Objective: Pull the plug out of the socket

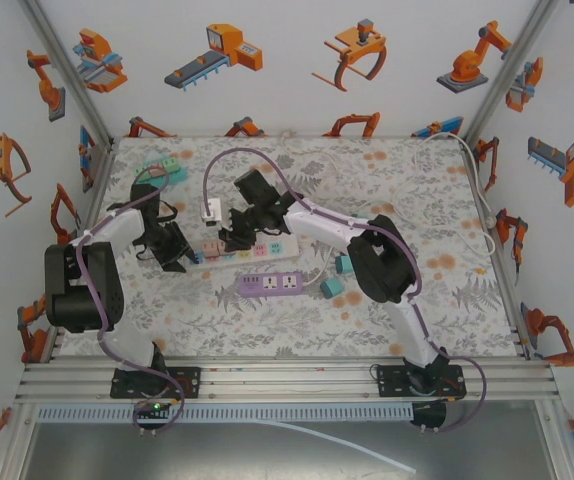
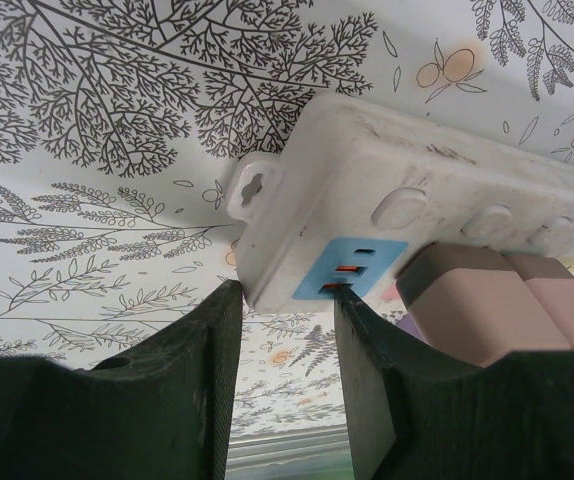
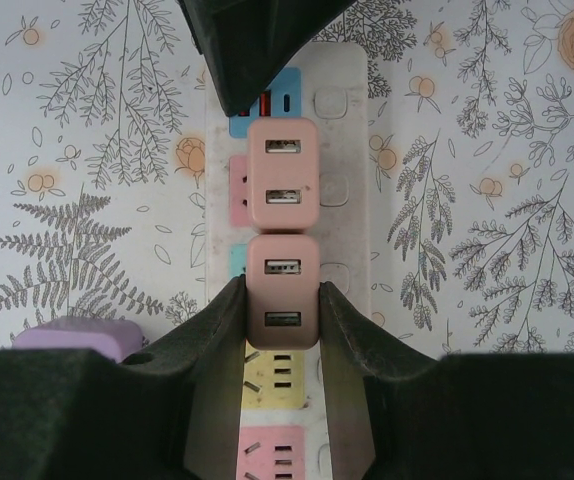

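Observation:
A white socket strip (image 3: pixel 339 150) with coloured outlets lies on the leaf-patterned table. Two pink USB plugs stand in it side by side. My right gripper (image 3: pixel 281 285) is shut on the nearer plug (image 3: pixel 283 262), a finger on each side. The other plug (image 3: pixel 282 175) sits just beyond it. My left gripper (image 2: pixel 285 292) is shut on the strip's end (image 2: pixel 297 220), its tips against the corner and the blue outlet (image 2: pixel 352 268). In the top view the left gripper (image 1: pixel 182 258) and right gripper (image 1: pixel 237 238) are close together over the strip's left end, left of mid-table.
A purple socket strip (image 1: pixel 270 284) lies just in front of the white one, with two teal blocks (image 1: pixel 331 287) to its right. A white camera on a purple cable (image 1: pixel 213 209) sits at my right arm's wrist. A green strip (image 1: pixel 162 170) sits back left.

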Available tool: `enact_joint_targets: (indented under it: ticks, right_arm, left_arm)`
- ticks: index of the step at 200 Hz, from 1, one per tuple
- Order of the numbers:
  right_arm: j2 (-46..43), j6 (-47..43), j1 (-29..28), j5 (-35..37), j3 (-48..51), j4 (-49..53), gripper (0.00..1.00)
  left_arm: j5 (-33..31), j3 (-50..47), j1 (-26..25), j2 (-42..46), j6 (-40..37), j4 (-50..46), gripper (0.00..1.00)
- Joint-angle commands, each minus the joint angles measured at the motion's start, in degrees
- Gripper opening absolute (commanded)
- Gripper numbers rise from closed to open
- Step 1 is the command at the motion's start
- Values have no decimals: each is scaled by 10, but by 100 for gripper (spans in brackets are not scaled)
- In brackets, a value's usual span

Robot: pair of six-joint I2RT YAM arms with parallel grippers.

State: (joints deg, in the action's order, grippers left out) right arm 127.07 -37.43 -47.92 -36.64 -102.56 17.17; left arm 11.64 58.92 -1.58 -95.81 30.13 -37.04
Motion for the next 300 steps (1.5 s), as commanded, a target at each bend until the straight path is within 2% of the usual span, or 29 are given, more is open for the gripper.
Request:
enact_joint_targets:
  ticks: [1, 47, 117, 149, 178, 208, 240, 277, 300]
  right_arm:
    - [-67, -25, 5, -18, -8, -25, 16]
    - [-66, -83, -2, -3, -23, 26, 15]
    - [-89, -3, 3, -4, 10, -46, 15]
    - [-115, 112, 12, 6, 26, -99, 15]
    - [-145, 252, 17, 47, 58, -157, 15]
    - [-156, 413, 40, 67, 48, -153, 14]
    - [-170, 563, 77, 91, 49, -148, 12]
    - [-195, 654, 123, 197, 57, -65, 10]
    - [-227, 693, 164, 227, 97, -50, 9]
  left_arm:
    - [-74, -24, -4, -23, -27, -42, 42]
    - [-74, -25, -5, -24, -27, -42, 42]
    - [-61, -17, -7, -6, -22, -42, 42]
    - [-49, 20, -7, 20, -21, -51, 42]
    - [-53, 71, -7, 50, -11, -68, 42]
    - [-44, 124, -13, 90, -25, -70, 42]
    - [2, 179, -31, 119, -58, -50, 44]
    - [59, 160, -79, 175, -86, 98, 45]
    - [106, 127, -104, 209, -132, 196, 48]
